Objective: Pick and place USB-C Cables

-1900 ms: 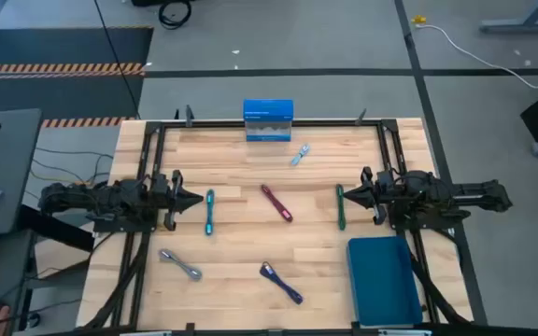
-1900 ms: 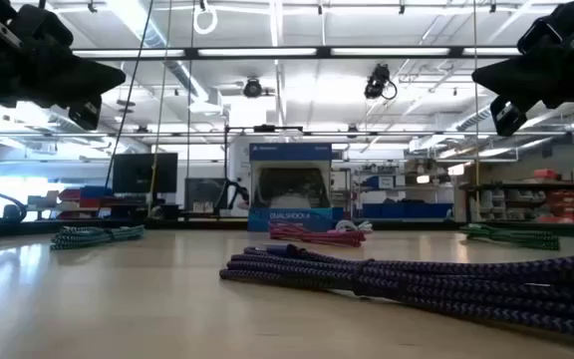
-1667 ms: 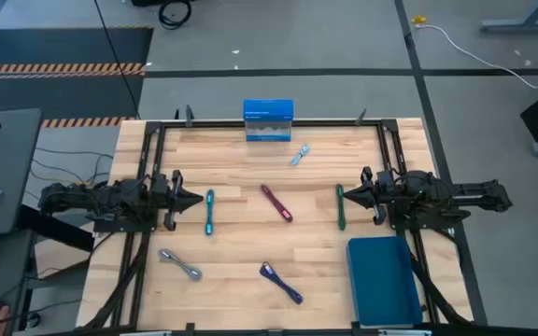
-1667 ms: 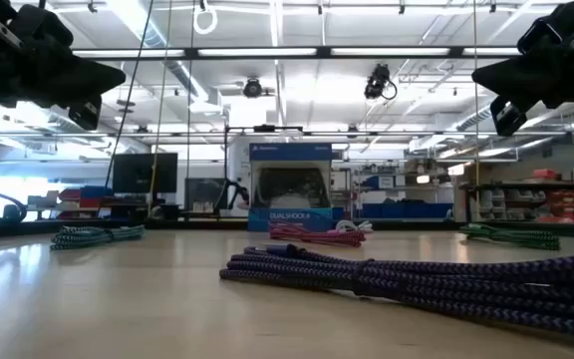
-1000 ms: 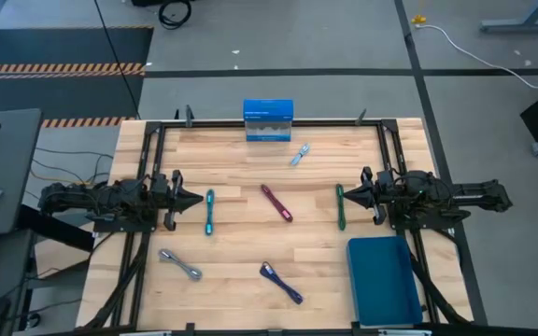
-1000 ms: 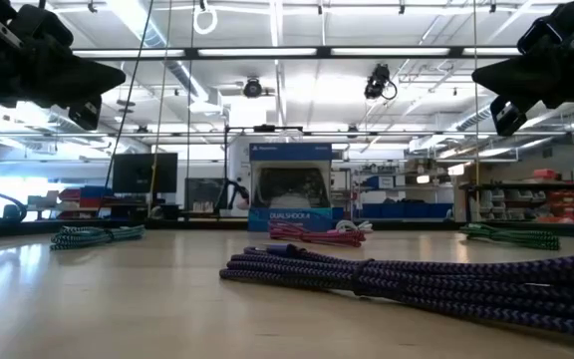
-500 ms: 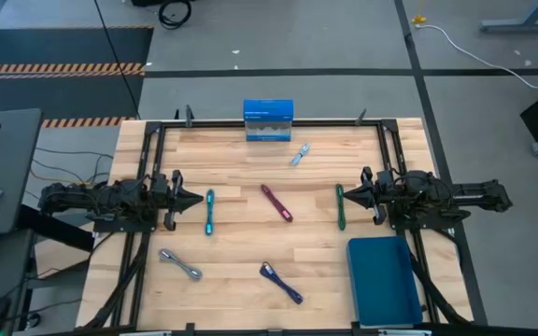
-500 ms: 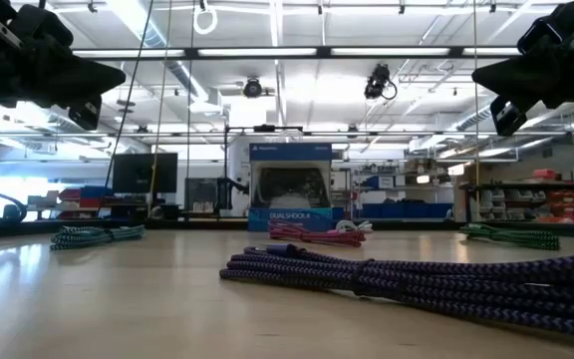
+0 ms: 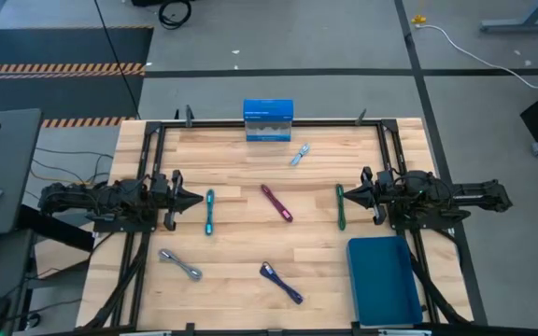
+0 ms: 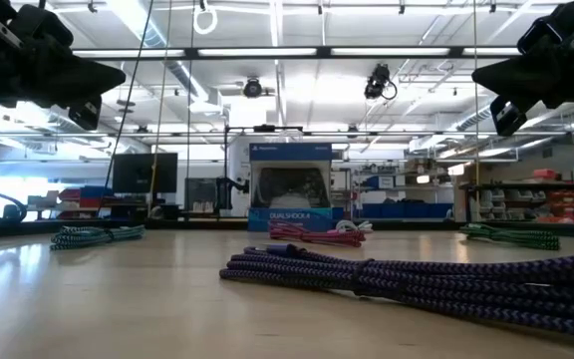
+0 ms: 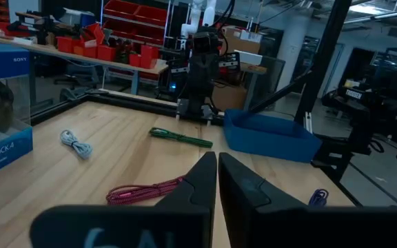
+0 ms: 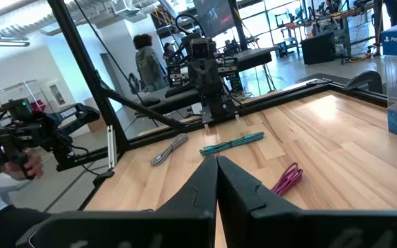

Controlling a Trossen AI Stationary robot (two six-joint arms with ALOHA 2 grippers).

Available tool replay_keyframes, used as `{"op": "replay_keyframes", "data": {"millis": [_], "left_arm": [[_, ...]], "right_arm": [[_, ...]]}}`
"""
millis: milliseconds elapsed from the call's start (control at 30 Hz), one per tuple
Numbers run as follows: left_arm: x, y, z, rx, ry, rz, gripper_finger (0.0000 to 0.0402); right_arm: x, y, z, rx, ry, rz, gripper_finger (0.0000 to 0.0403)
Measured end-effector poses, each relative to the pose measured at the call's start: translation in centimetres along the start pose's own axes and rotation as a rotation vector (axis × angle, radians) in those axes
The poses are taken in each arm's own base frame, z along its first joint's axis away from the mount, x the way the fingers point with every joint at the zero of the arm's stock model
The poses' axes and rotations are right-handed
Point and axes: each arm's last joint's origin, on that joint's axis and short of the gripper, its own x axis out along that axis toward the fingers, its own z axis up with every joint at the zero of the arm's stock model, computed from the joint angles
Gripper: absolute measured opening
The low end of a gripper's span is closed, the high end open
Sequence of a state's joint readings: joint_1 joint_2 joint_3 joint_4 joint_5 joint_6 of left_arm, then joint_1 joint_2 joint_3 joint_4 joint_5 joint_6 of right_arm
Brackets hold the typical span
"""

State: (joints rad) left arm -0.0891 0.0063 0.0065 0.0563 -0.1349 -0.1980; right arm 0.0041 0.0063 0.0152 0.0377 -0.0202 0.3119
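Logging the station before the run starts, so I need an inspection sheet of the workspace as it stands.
Surface: wooden table inside a dark frame.
Job's things: six cables lie apart: teal cable, maroon cable, dark green cable, pale cable, grey cable, navy cable.
Clutter: upright blue-and-white box at the far edge; blue bin by the right arm.
Grippers: left gripper shut beside the teal cable; right gripper shut beside the dark green cable; neither holds anything.
Cables: a white cord on the floor.
Surroundings: workshop shelves; a person stands beyond the table.
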Motion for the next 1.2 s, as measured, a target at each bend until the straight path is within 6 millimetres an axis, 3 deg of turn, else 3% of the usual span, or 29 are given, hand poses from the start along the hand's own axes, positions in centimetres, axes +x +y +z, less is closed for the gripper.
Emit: {"op": "replay_keyframes", "data": {"millis": [467, 633, 833, 967, 1200], "left_arm": [[0.0, 0.0, 0.0, -0.117, 0.000, 0.000, 0.0025], [0.0, 0.0, 0.0, -0.233, -0.001, 0.000, 0.0025], [-0.1, 0.2, 0.4, -0.307, -0.027, 0.079, 0.0028], [-0.2, 0.2, 1.1, -0.379, 0.051, 0.151, 0.0060], [0.1, 0.6, 0.6, -0.503, 0.302, 0.454, 0.0165]], "right_arm": [[0.0, 0.0, 0.0, 0.000, 0.000, 0.000, 0.0013], [0.0, 0.0, 0.0, 0.000, 0.000, 0.000, 0.0013], [0.0, 0.0, 0.0, 0.000, -0.004, 0.001, 0.0013], [0.0, 0.1, 0.2, -0.001, -0.022, 0.006, 0.0013], [-0.1, 0.1, 1.0, 0.002, -0.120, -0.050, 0.0013]]}}
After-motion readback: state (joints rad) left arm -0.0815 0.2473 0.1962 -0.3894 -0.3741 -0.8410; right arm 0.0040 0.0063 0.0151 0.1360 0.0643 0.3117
